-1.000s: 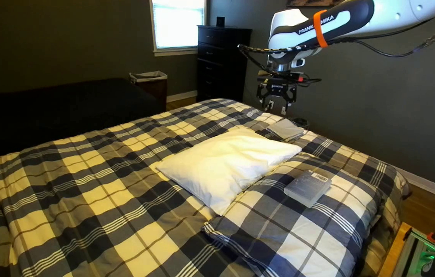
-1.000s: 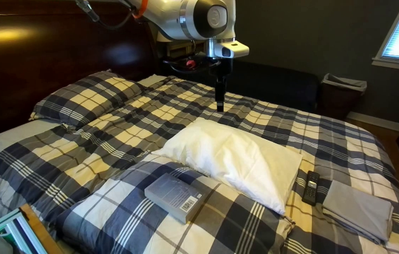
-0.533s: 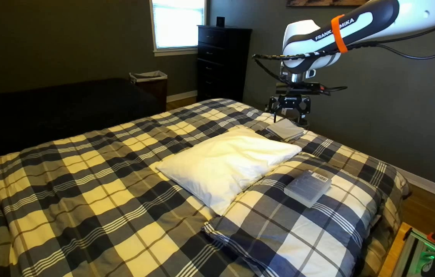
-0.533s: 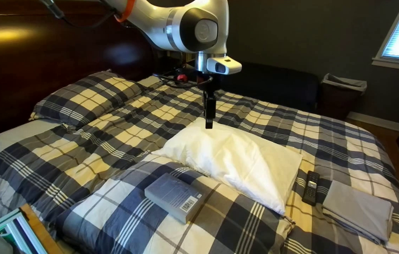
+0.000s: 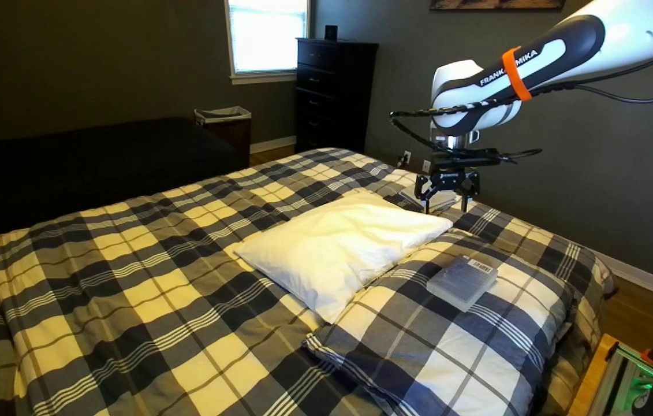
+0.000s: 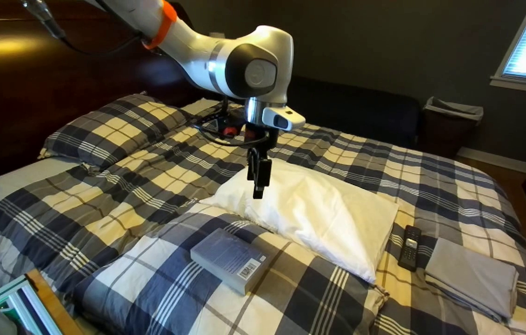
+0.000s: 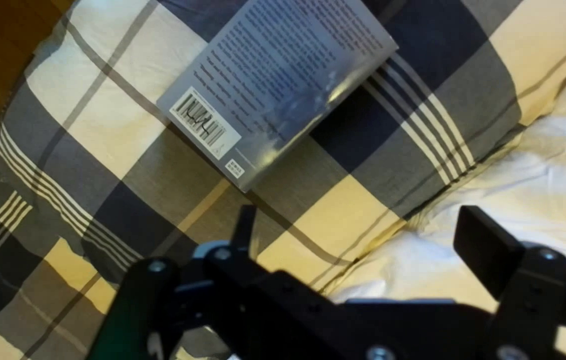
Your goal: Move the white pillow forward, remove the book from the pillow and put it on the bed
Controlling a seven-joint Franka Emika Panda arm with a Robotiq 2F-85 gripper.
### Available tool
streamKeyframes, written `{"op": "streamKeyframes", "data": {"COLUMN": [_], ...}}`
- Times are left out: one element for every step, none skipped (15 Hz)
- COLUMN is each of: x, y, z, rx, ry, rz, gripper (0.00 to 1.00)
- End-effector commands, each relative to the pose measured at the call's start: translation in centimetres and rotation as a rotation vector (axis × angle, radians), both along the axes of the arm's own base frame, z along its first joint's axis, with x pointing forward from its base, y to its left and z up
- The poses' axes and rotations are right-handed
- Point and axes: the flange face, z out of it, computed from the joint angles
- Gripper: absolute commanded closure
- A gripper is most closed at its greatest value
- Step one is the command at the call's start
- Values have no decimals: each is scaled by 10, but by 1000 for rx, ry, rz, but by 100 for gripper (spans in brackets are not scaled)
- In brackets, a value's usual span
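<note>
Lying plump and creased, white pillow (image 6: 332, 214), thick book (image 7: 277, 75) (glossy, grey-blue), tool (image 5: 446, 208) spread wide.

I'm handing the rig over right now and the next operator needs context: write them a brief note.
Hand: open, empty, raised above the bed.
Book: barcode side up on the plaid pillow, not gripped.
White pillow: on the bed, beside that plaid pillow.
Done: I can't tell whether the white pillow's move forward is complete.
Left: take the book off the plaid pillow, put it on the bed.
</note>
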Motion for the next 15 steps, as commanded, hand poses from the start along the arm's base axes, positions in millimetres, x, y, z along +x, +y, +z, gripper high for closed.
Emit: {"op": "streamKeyframes", "data": {"x": [-3, -5, -5, -5, -5, -5, -7, -8, -11, -13, -15, -18, -21, -23, -26], "y": [1, 1, 2, 2, 2, 2, 3, 5, 6, 9, 11, 14, 16, 18, 21], "z": [-4, -7, -8, -8, -8, -8, -17, -22, -27, -31, -35, -39, -45, -51, -60], "rx": [3, 5, 6, 6, 6, 6, 3, 5, -3, -9, -10, -14, -13, -14, -16], "ry": [12, 19, 21, 21, 21, 21, 28, 30, 37, 40, 49, 57, 73, 82, 102], "rz": [6, 8, 9, 10, 10, 11, 9, 3, -12, -27, -33, -38, -28, -34, -35], "gripper": [0, 0, 0, 0, 0, 0, 0, 0, 0, 0, 0, 0, 0, 0, 0]}}
